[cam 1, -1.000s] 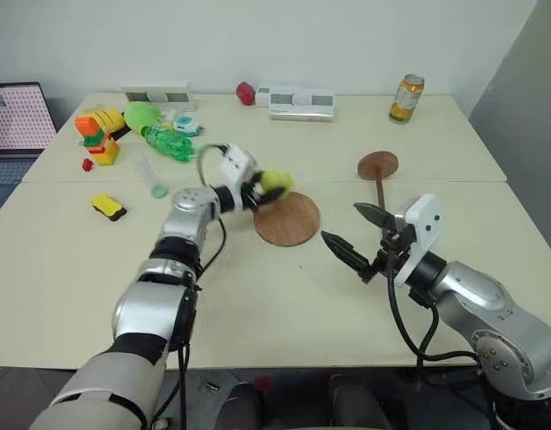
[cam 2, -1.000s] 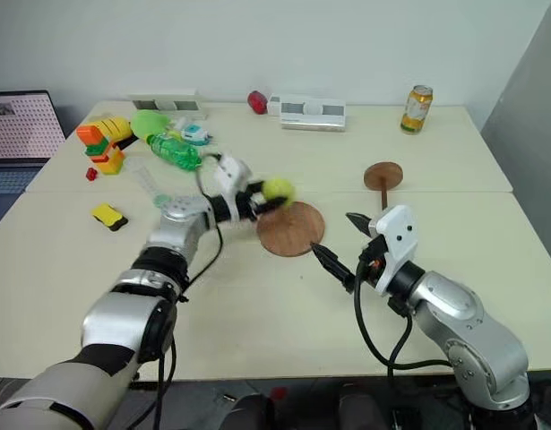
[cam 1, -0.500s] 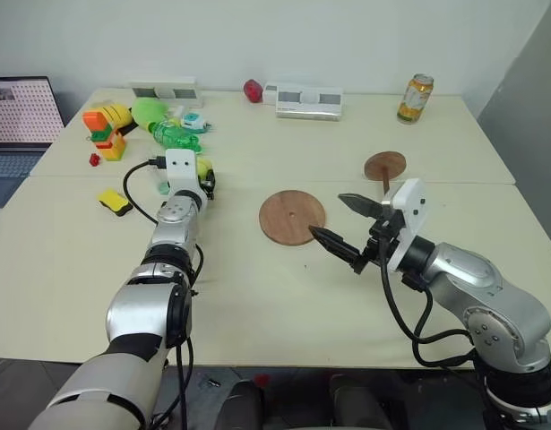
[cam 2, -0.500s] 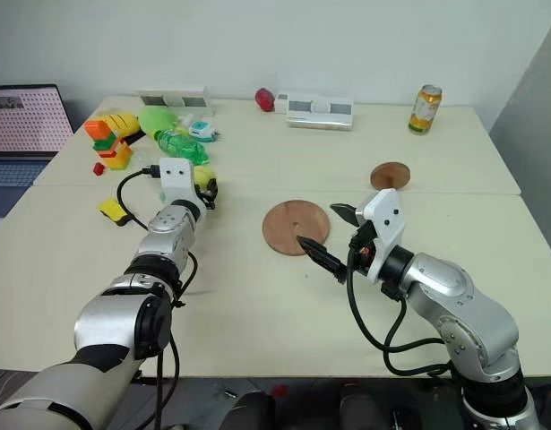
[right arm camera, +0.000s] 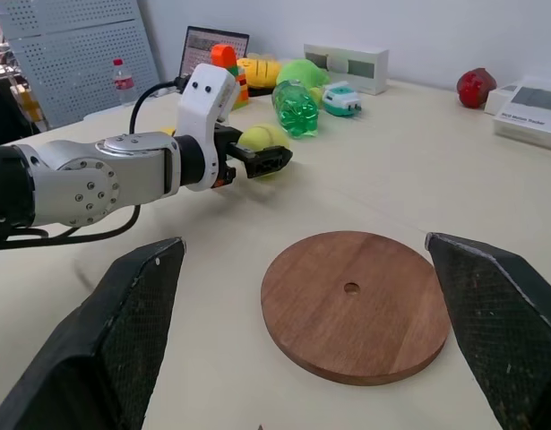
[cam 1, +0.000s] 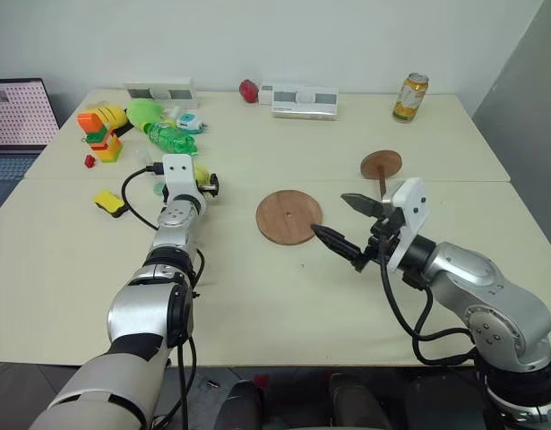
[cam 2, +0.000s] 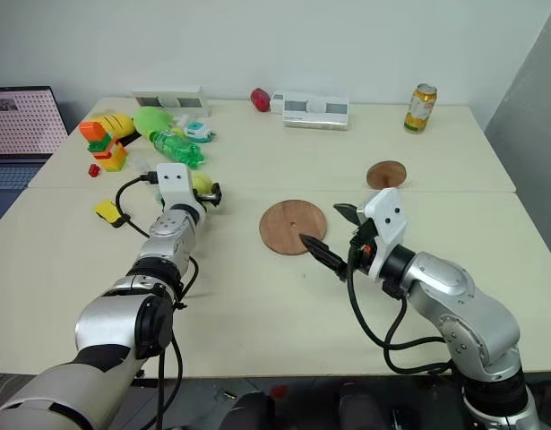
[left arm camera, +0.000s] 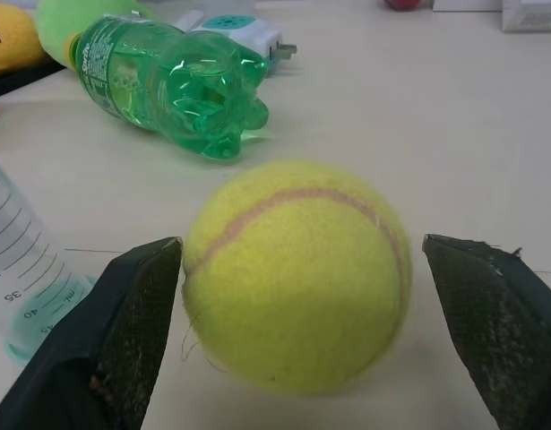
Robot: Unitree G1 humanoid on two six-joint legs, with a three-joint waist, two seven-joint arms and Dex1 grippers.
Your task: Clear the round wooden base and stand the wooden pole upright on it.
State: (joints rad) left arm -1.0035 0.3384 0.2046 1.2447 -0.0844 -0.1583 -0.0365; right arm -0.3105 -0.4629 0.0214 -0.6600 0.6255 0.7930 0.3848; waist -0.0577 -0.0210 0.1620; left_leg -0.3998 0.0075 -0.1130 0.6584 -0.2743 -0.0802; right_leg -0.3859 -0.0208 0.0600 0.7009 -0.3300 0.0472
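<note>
A pale table (cam 1: pixel 257 296) against a white wall held the scene, its far-left corner cluttered with a green bottle (cam 1: pixel 170 141), bright toy blocks (cam 1: pixel 98 134) and a laptop (cam 1: pixel 13 125), a drinks can (cam 1: pixel 408 97) standing at the far right; the tennis ball (left arm camera: pixel 297 273), which a second earlier had been gripped over the round wooden base (cam 1: pixel 289 216), now sat on the table well to the left of it, near the bottle; the left gripper (left arm camera: pixel 297 331) had carried it there and then spread its fingers wide, the ball resting between them with a gap showing on one side, so it appeared released; the base lay flat and bare near the middle of the table, its small centre hole (right arm camera: pixel 351 288) uncovered; the wooden pole (cam 1: pixel 381 179) lay beyond the base on the right, its small disc (cam 1: pixel 381 164) toward the far edge; the right gripper (cam 1: pixel 354 233) hovered wide and empty just right of the base, as it had throughout; clearing looked finished, and the pole, untouched, seemingly came next.
</note>
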